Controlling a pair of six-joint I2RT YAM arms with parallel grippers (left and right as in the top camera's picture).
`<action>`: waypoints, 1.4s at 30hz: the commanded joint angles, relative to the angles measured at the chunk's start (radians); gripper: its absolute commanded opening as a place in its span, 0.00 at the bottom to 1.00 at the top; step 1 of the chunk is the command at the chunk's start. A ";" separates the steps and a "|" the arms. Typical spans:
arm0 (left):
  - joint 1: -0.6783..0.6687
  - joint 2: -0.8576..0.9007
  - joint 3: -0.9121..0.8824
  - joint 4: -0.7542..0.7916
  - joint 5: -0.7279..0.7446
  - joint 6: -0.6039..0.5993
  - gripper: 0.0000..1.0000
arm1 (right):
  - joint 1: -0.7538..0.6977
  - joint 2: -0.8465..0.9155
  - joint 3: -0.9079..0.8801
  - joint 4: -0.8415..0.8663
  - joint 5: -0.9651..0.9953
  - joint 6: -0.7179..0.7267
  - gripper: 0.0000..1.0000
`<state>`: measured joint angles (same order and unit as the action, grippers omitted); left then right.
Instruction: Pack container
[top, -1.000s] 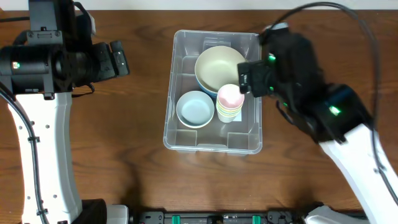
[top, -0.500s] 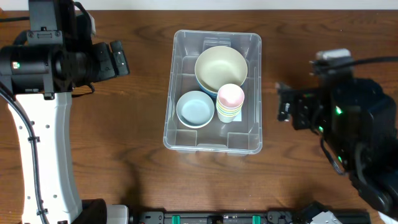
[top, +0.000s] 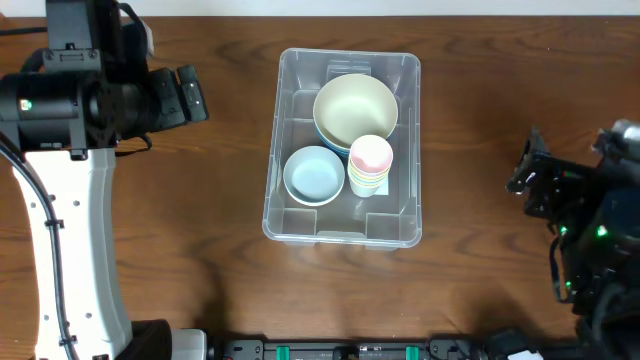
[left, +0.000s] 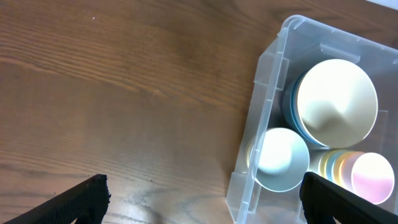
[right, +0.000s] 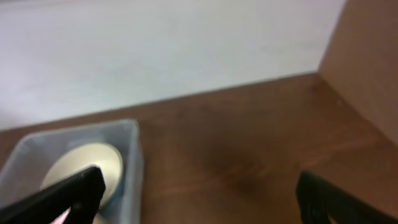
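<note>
Surface: dark brown wood-grain table (top: 200, 250), glossy, with faint scuffs in the left wrist view. Room: the right wrist view shows a plain pale wall (right: 155, 43) behind the table's far edge and a brown panel (right: 367, 62) rising at the right. That view is blurred.

Writing: none readable. A white patch (top: 396, 186) shows on the bin's base beside the cups; I cannot tell if it carries text.

The container (top: 275, 140) sits mid-table between the two arms, long side running away from the robot. It is clear plastic, rectangular, with rounded corners and a stepped rim. Inside, at the far end, a large cream bowl (top: 355, 108) is nested on blue bowls. At the near left is a small pale-blue bowl (top: 314, 174). At the near right is a stack of pastel cups (top: 371, 160), pink on top, touching the cream bowl's edge.

Left gripper (left: 205, 202): fingers spread wide, nothing between them, over bare table left of the bin. Right gripper (right: 199, 199): fingers likewise spread and empty, well off to the bin's right.
</note>
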<state>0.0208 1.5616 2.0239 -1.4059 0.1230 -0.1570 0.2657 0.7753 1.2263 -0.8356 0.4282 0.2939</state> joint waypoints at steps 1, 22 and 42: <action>0.003 0.000 -0.002 0.000 -0.011 0.003 0.98 | -0.076 -0.108 -0.224 0.114 -0.071 -0.022 0.99; 0.003 0.000 -0.002 0.000 -0.011 0.003 0.98 | -0.116 -0.723 -0.961 0.279 -0.090 -0.039 0.99; 0.003 0.000 -0.002 0.000 -0.011 0.003 0.98 | -0.126 -0.770 -1.078 0.291 -0.201 -0.029 0.99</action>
<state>0.0208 1.5616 2.0239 -1.4063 0.1234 -0.1570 0.1493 0.0166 0.1528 -0.5484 0.2436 0.2672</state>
